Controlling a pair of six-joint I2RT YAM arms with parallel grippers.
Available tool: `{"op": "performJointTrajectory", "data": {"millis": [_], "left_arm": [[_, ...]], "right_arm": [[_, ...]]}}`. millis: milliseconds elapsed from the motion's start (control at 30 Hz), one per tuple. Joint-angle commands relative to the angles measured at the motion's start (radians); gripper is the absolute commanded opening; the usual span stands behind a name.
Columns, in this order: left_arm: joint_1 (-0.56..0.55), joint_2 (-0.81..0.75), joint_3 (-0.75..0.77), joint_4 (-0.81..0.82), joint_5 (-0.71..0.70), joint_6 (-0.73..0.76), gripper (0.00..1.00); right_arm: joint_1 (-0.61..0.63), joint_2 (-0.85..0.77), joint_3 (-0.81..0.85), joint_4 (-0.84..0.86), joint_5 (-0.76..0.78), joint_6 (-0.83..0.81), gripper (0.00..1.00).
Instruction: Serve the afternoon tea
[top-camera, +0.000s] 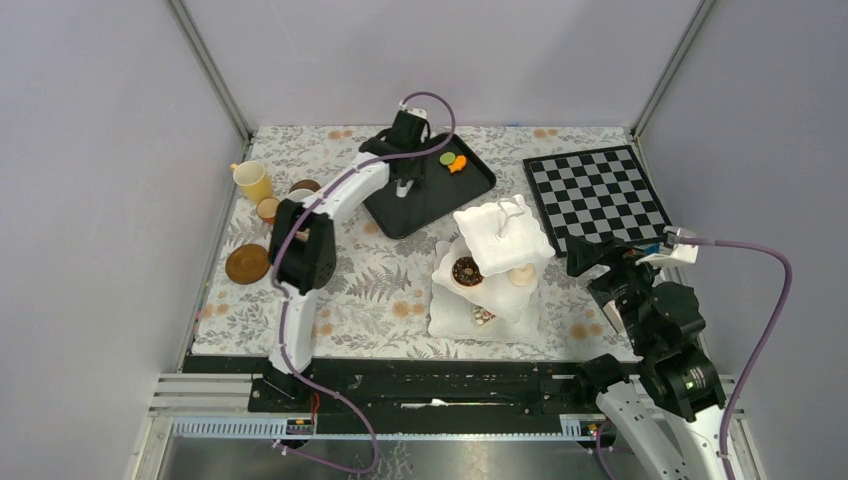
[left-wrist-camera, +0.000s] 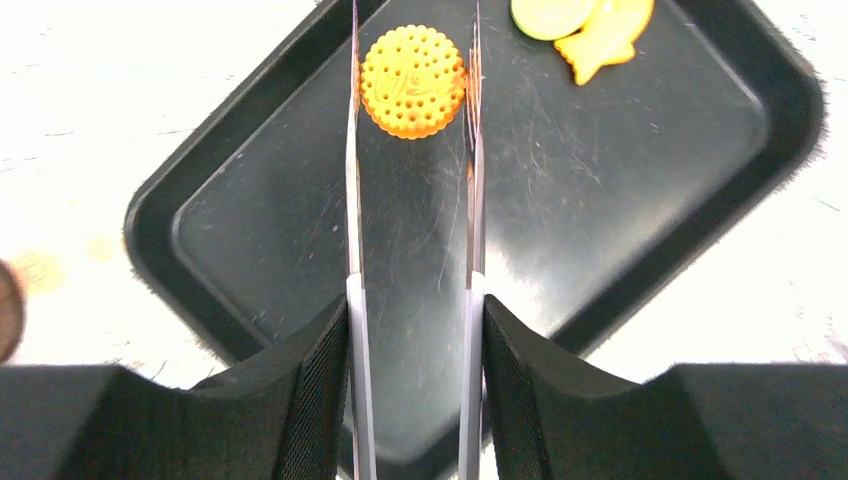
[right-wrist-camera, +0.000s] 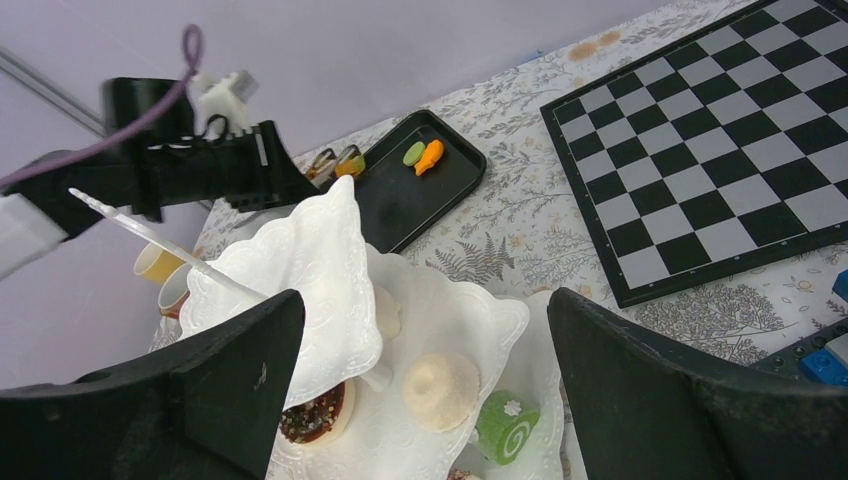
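Note:
My left gripper (left-wrist-camera: 415, 310) is shut on silver tongs (left-wrist-camera: 353, 200) over the black tray (left-wrist-camera: 620, 200). The tongs' two blades lie against both sides of a round orange biscuit (left-wrist-camera: 413, 82). A green macaron (left-wrist-camera: 548, 12) and an orange fish cake (left-wrist-camera: 605, 40) lie at the tray's far corner. The white three-tier stand (top-camera: 500, 235) holds a chocolate donut (right-wrist-camera: 315, 415), a cream cake (right-wrist-camera: 440, 385) and a green roll (right-wrist-camera: 505, 425). My right gripper (right-wrist-camera: 425, 300) is open and empty, hovering just right of the stand (right-wrist-camera: 300, 260).
A yellow cup (top-camera: 252, 180), smaller cups (top-camera: 305, 187) and a brown saucer (top-camera: 247, 264) stand at the left edge. A chessboard (top-camera: 597, 195) lies at the back right. The enclosure walls close in on three sides.

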Motion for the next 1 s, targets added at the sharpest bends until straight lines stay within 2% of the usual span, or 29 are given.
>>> {"op": "performJointTrajectory", "data": {"millis": [0, 100, 233, 367, 433, 667, 967], "left_arm": [[0.001, -0.282, -0.096, 0.007, 0.036, 0.034, 0.28], [0.002, -0.424, -0.175, -0.062, 0.056, 0.065, 0.27], [0.001, -0.676, -0.296, -0.104, 0.192, 0.136, 0.28], [-0.014, -0.855, -0.316, -0.163, 0.357, 0.151, 0.29], [-0.057, -0.908, -0.317, -0.181, 0.415, 0.16, 0.3], [-0.264, -0.963, -0.313, -0.201, 0.423, 0.158, 0.3], [-0.329, -0.902, -0.31, -0.181, 0.393, 0.154, 0.29]], "right_arm": [[0.005, -0.025, 0.009, 0.051, 0.005, 0.0, 0.98], [0.005, -0.046, 0.004, 0.057, 0.02, -0.009, 0.98], [0.005, -0.062, 0.01, 0.057, 0.044, -0.034, 0.98], [0.005, -0.059, 0.023, 0.062, 0.053, -0.079, 0.98], [0.005, -0.055, 0.033, 0.065, 0.055, -0.106, 0.98], [0.005, -0.061, 0.056, 0.062, 0.059, -0.135, 0.98], [0.005, -0.075, 0.054, 0.052, 0.055, -0.119, 0.98]]}}
